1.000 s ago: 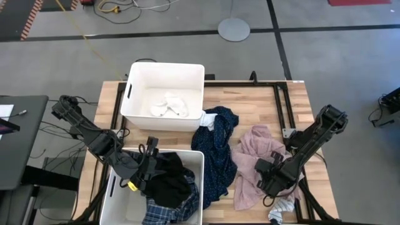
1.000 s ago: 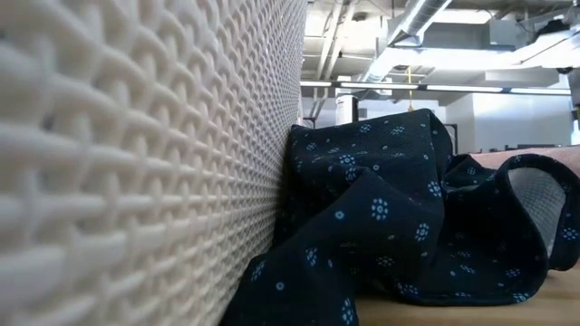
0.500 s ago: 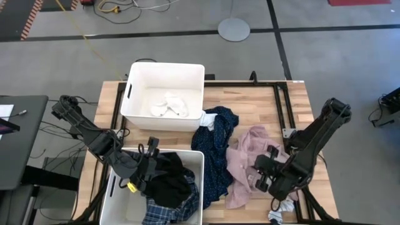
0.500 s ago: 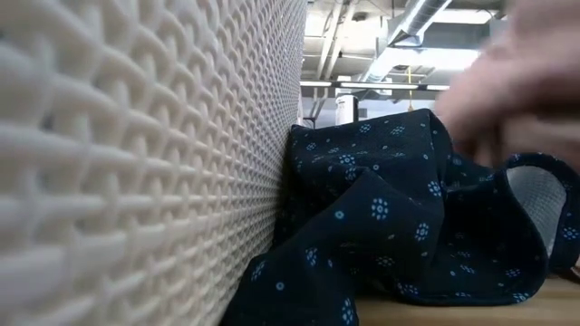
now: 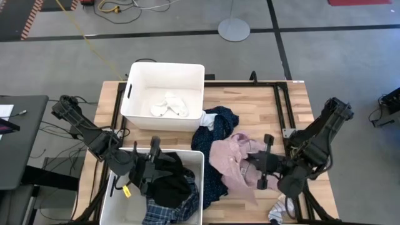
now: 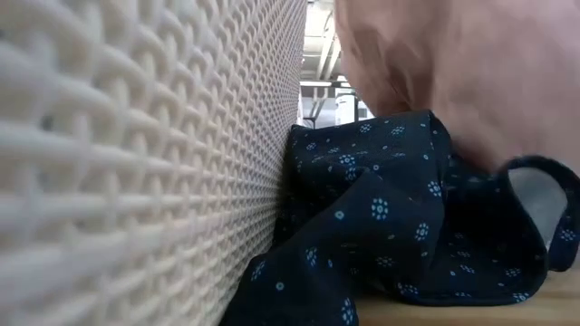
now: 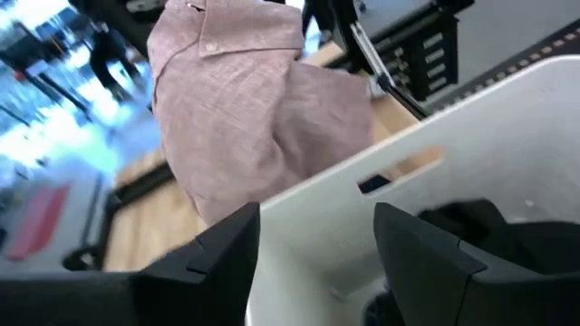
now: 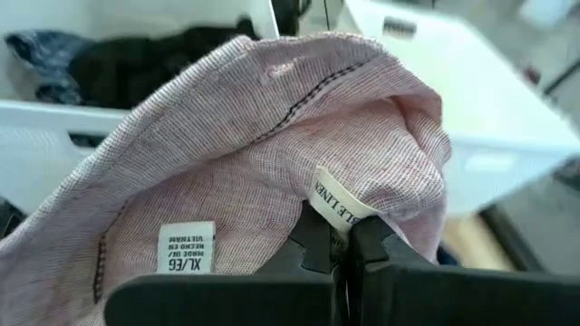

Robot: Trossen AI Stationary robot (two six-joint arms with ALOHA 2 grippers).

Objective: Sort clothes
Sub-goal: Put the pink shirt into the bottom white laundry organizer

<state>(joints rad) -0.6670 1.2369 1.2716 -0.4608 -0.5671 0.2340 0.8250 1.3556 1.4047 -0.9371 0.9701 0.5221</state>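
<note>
My right gripper (image 5: 261,167) is shut on the pale pink shirt (image 5: 232,161), which is bunched up above the table's middle. The shirt also hangs at the top of the low view (image 6: 453,72). The navy dotted piece (image 5: 215,134) lies on the table against the near bin (image 5: 199,164). My left gripper (image 5: 154,164) is open over that bin, above the black piece (image 5: 170,182) and the plaid shirt (image 5: 167,211). White socks (image 5: 169,106) lie in the far bin (image 5: 164,69). A striped sock (image 5: 281,209) lies at the near right. My right gripper pinches the pink shirt between its two fingers at the inside of the collar, right beside the sewn-in label (image 8: 333,206). The fingers come level from the table's right side. The shirt is raised and hangs slack; its lower part (image 5: 245,195) trails down toward the table.
The near bin's wall (image 6: 136,163) fills the low view's left, with the navy piece (image 6: 381,208) against it. The left wrist view shows the bin rim (image 7: 408,177) and the pink shirt (image 7: 254,118) beyond it. Bare wood lies at the far right (image 5: 262,106).
My right gripper has risen and gone toward the table's left with the pink shirt, turning to point left. The shirt, which lay spread on the table, has been pulled up into a bunch and carried toward the near bin, over the navy piece.
</note>
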